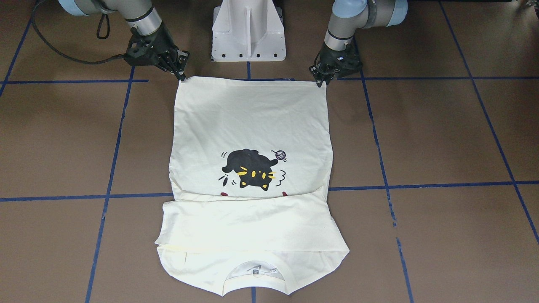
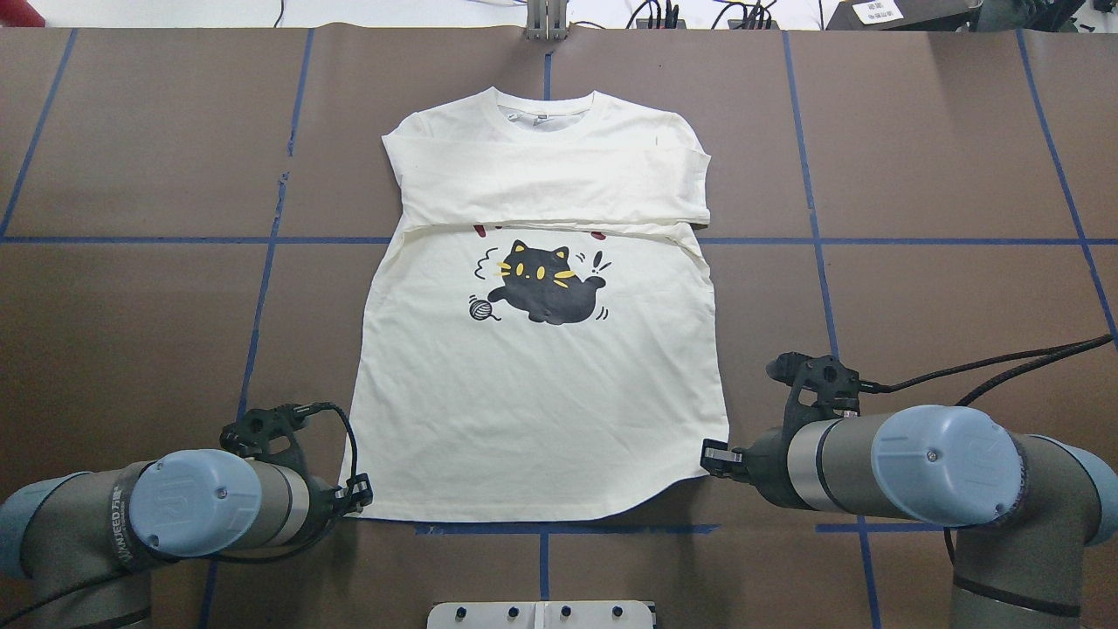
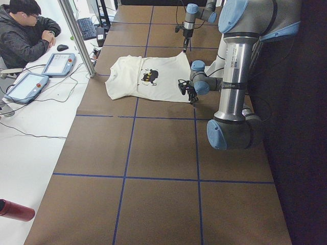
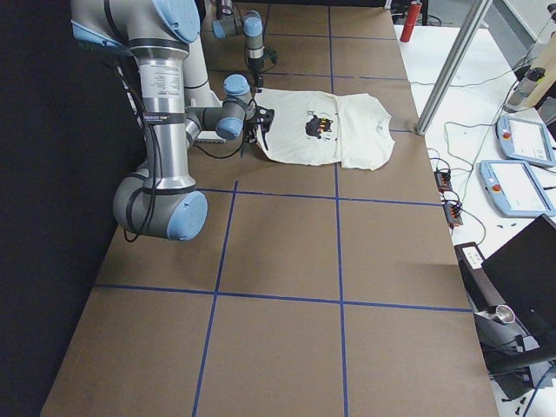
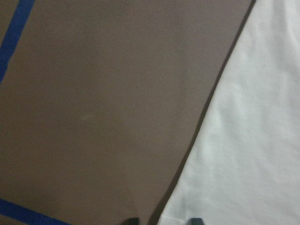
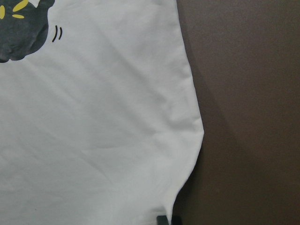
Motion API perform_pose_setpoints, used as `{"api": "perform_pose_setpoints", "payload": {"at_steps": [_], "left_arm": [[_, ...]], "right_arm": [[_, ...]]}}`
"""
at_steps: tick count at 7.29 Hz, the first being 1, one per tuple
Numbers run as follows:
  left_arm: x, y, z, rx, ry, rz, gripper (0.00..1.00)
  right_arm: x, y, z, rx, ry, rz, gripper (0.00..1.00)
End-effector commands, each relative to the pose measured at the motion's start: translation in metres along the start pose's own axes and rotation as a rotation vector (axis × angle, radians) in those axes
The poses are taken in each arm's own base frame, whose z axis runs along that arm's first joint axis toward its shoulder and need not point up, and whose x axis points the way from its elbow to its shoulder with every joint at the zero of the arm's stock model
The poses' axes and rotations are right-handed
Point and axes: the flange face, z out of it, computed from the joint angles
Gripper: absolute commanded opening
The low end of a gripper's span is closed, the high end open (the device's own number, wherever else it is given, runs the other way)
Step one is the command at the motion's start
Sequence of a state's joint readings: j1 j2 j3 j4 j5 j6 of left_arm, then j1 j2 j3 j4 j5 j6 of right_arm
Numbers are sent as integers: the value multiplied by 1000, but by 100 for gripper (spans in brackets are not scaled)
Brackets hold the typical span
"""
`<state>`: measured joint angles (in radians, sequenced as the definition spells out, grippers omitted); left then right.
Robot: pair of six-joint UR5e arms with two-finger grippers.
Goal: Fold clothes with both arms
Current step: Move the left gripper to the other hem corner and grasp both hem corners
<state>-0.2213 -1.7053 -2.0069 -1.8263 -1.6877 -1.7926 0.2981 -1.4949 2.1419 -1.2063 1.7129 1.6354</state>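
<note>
T-shirt (image 2: 533, 411) lies flat on the brown table (image 2: 131, 332), cat print up, the shoulder-and-sleeve part folded over along a line across the chest. I see the left gripper (image 2: 360, 501) with fingers apart, straddling one hem corner. The right gripper (image 2: 712, 456) is pinched onto the other hem corner.
</note>
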Motion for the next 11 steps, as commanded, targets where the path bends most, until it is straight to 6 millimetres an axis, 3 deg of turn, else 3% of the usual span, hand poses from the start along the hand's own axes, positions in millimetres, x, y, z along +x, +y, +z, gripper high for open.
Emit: {"api": "perform_pose_setpoints", "payload": {"at_steps": [1, 3, 5, 6, 8, 10, 11], "left_arm": [[4, 2, -3, -4, 9, -1, 0], [8, 1, -17, -2, 29, 0, 0], [12, 6, -61, -6, 53, 3, 0], [14, 13, -79, -18, 58, 10, 0], [18, 48, -113, -82, 87, 56, 0], [14, 86, -150, -161, 127, 111, 0], [12, 93, -147, -173, 119, 122, 0]], "right_arm": [[1, -3, -1, -1, 2, 4, 0], [2, -2, -2, -8, 0, -2, 0], [14, -17, -16, -78, 8, 16, 0], [28, -11, -32, -121, 15, 6, 0], [41, 7, -59, -218, 15, 0, 0], [59, 38, -73, -372, 48, -17, 0], [59, 44, -77, -386, 45, -26, 0]]}}
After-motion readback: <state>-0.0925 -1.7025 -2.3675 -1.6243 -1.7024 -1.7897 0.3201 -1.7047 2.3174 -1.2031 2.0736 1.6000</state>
